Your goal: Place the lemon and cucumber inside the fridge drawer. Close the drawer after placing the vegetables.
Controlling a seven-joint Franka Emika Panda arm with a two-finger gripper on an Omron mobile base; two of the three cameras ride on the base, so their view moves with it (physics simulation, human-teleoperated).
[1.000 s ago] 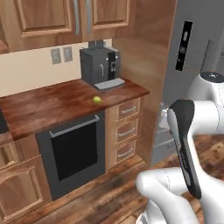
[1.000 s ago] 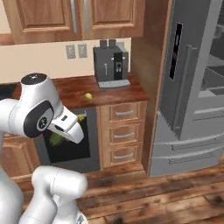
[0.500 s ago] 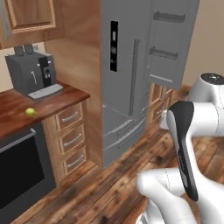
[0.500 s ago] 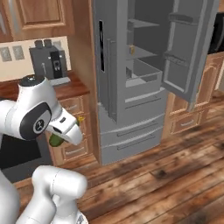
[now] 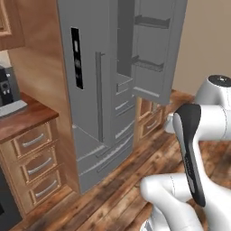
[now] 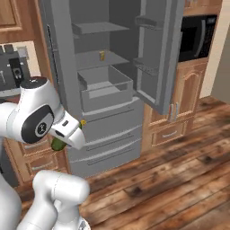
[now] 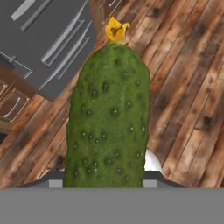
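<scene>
Hand view: my claw [image 7: 105, 181] pinches the cucumber [image 7: 108, 120], which stands out over the wooden floor [image 7: 183, 87]. In the right base view, the fridge drawer [image 6: 105, 92] stands pulled out inside the open fridge [image 6: 63, 54].

Bumpy matt cucumber [image 7: 109, 122], smooth grey fridge drawer [image 6: 106, 95], wood-plank floor [image 7: 188, 87]

A grey fridge [image 6: 112, 130] fills the centre, its right door [image 6: 159, 49] swung open. A small carton [image 6: 102, 55] stands on a shelf. A microwave [image 6: 197, 36] sits upper right; a coffee machine [image 6: 11, 72] far left.
</scene>
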